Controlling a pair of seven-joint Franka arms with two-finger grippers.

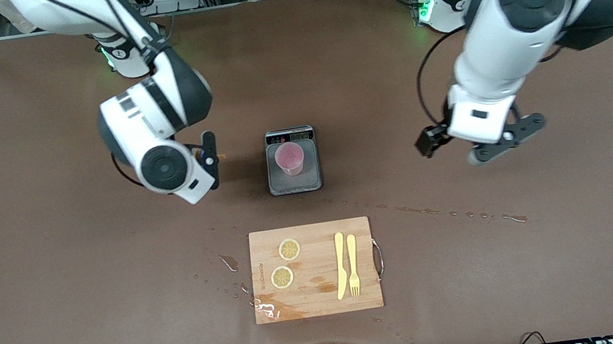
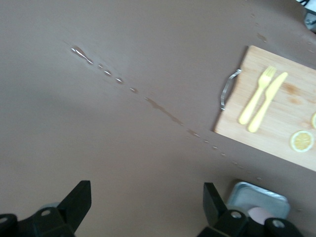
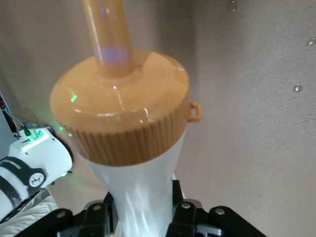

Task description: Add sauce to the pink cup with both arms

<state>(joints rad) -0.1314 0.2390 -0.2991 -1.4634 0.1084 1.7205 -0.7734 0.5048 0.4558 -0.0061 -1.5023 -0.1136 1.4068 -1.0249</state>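
The pink cup (image 1: 289, 158) stands upright on the grey scale (image 1: 295, 180) at the middle of the table. My right gripper (image 1: 210, 161) is shut on the sauce bottle (image 3: 143, 197), over the table beside the scale, toward the right arm's end. The bottle's orange cap (image 3: 123, 118) and nozzle fill the right wrist view; in the front view only an orange tip (image 1: 220, 157) shows. My left gripper (image 1: 506, 139) is open and empty, over bare table toward the left arm's end. In the left wrist view (image 2: 145, 202) the scale (image 2: 256, 195) and cup (image 2: 259, 215) show beside one finger.
A wooden cutting board (image 1: 318, 297) lies nearer to the front camera than the scale, with two lemon slices (image 1: 289, 249), a yellow knife (image 1: 341, 265) and a fork (image 1: 352, 265). Wet spots (image 1: 424, 211) trail across the brown table between board and left gripper.
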